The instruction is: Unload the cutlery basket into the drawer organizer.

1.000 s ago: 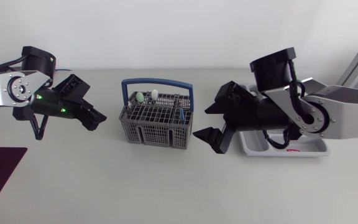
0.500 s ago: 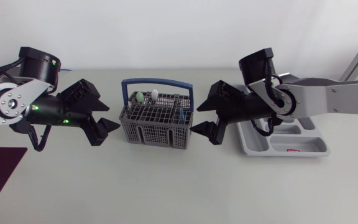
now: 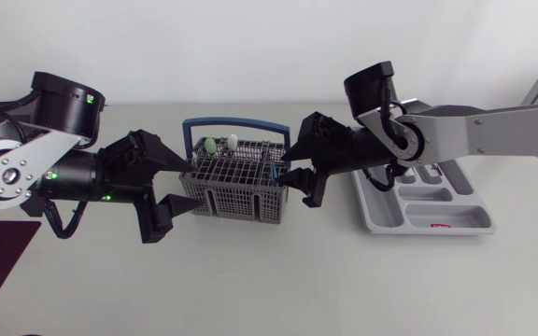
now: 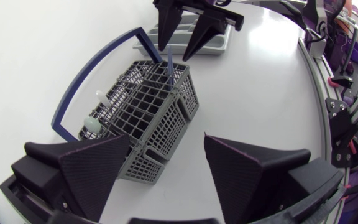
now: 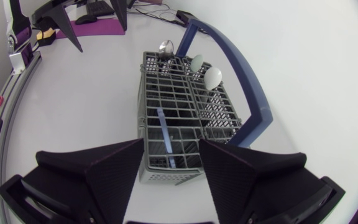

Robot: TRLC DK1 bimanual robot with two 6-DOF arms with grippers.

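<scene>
Presently the left tool (image 3: 192,187) and right tool (image 3: 289,169) both gape open at opposite ends of the cutlery basket (image 3: 236,183).

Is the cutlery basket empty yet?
Not empty: the cutlery basket holds a blue-handled utensil at one end and a metal spoon, a pale green spoon and a white spoon at the other.

Left tool (image 3: 190,187) open wide; right tool (image 3: 291,167) open; 2 arms extended inward.
</scene>
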